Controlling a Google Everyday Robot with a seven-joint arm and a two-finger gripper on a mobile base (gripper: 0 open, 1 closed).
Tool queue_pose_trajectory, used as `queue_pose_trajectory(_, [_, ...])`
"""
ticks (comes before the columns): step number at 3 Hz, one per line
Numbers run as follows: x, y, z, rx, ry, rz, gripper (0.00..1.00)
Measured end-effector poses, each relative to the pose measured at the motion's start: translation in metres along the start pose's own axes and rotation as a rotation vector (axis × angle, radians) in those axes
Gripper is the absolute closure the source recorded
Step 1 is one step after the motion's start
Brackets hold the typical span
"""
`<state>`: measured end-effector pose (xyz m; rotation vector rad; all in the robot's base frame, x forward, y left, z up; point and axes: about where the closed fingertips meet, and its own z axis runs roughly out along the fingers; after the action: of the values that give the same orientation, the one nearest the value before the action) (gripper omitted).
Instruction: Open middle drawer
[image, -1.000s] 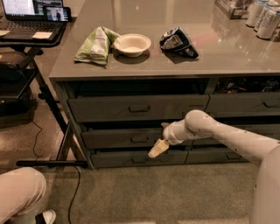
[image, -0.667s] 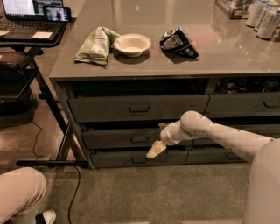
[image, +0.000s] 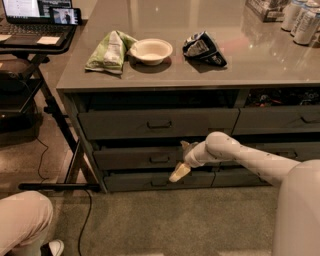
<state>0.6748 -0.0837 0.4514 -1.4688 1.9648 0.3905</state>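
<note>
Middle drawer (image: 125, 159), with pull handle (image: 160, 159) at centre of its front, apparently shut and not yet drawn out. Pincer (image: 179, 172) just right of and slightly below that handle, apart from it; it is fully open. Left to do, by judgement: reaching the handle, gripping, pulling outward.

Before the middle drawer (image: 125, 159), right of its handle (image: 159, 159), the gripper (image: 178, 173)
</note>
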Motion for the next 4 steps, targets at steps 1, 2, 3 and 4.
queue_pose_trajectory(1, [0.008, -0.012, 0.015, -0.019, -0.046, -0.042, 0.00])
queue_pose_trajectory(2, [0.015, -0.026, 0.028, -0.052, -0.087, -0.077, 0.00])
queue_pose_trajectory(3, [0.025, -0.035, 0.036, -0.076, -0.108, -0.068, 0.19])
queue_pose_trajectory(4, [0.023, -0.036, 0.032, -0.075, -0.109, -0.067, 0.42])
